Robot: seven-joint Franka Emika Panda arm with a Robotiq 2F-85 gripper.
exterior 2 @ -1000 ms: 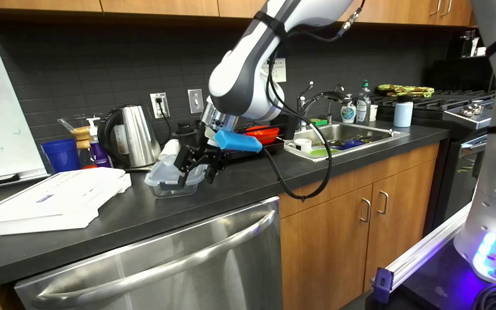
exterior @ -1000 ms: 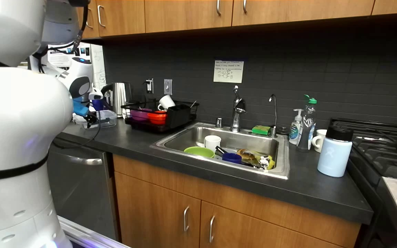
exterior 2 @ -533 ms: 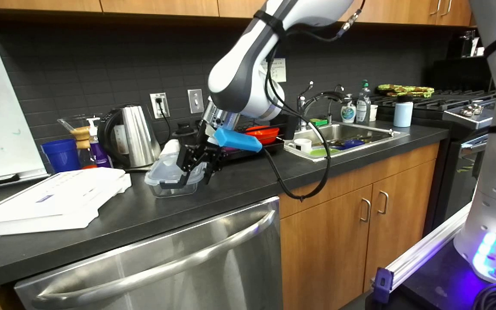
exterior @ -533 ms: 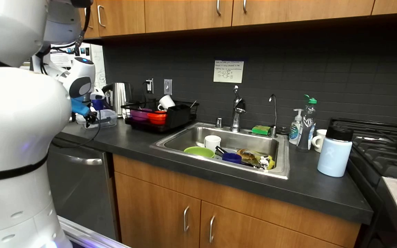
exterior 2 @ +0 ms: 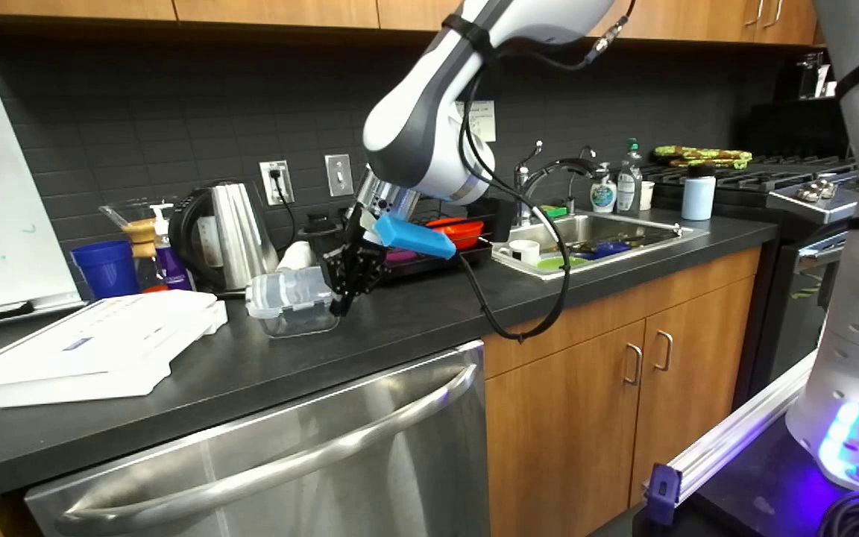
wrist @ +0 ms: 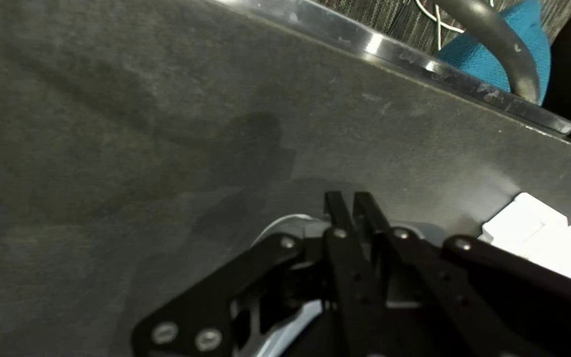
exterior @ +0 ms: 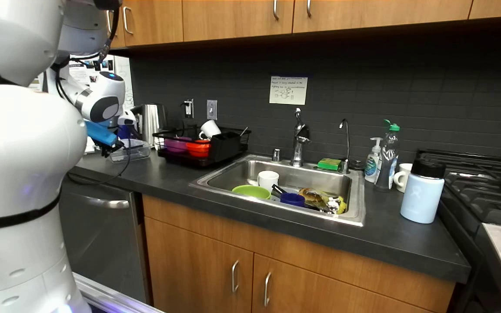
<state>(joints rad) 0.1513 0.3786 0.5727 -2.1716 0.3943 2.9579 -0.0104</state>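
My black gripper (wrist: 349,197) is shut in the wrist view, its fingertips close together with only a narrow gap and nothing seen between them. A clear plastic container (exterior 2: 299,321) stands on the counter just beside the gripper (exterior 2: 337,304). Its translucent lid (exterior 2: 289,289) lies tilted on top, with the clips facing the front. Whether the fingers touch the container, I cannot tell. The wrist view shows only a curved piece of the container (wrist: 290,225) behind the fingers, the rest being hidden. A blue block (exterior 2: 414,237) is fixed to the wrist.
White boxes (exterior 2: 101,343) lie near the counter's front edge. A steel kettle (exterior 2: 239,235) and a white roll (exterior 2: 297,256) stand behind the container. The dish rack (exterior: 222,145) and the sink (exterior: 355,195) are further along. A black cable (exterior 2: 549,328) hangs from the arm.
The jaws have gone from wide open to shut. The container has shifted slightly and its lid now sits at a steeper tilt. The wrist has turned a little.
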